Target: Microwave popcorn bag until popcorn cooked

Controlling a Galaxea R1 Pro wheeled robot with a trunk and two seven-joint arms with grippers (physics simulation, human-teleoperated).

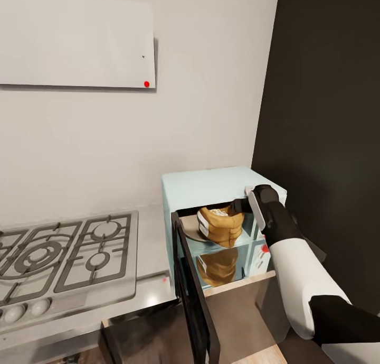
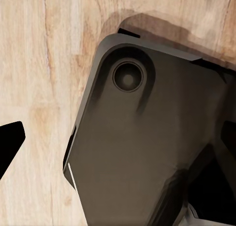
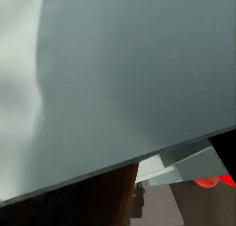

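The pale-blue microwave (image 1: 211, 185) stands on the grey countertop (image 1: 151, 248) with its dark glass door (image 1: 193, 290) swung open toward me. Inside, the tan popcorn bag (image 1: 224, 227) stands upright on a round plate (image 1: 189, 230), and whitish popcorn (image 1: 218, 212) shows at its mouth. My right gripper (image 1: 240, 205) reaches into the cavity at the bag's upper right rim; I cannot see whether its fingers hold the bag. The right wrist view shows a pale-blue microwave wall (image 3: 137, 73) close up and something brown (image 3: 93, 199) below it. One black fingertip (image 2: 10, 143) of my left gripper hangs over a wooden floor (image 2: 34, 64).
A steel gas hob (image 1: 63, 258) lies left of the microwave. A tall black panel (image 1: 322, 131) rises right behind it. A white wall cabinet (image 1: 79, 36) hangs above the hob. The microwave's control panel (image 1: 261, 255) shows a red light. My own dark base (image 2: 142, 152) shows under the left wrist.
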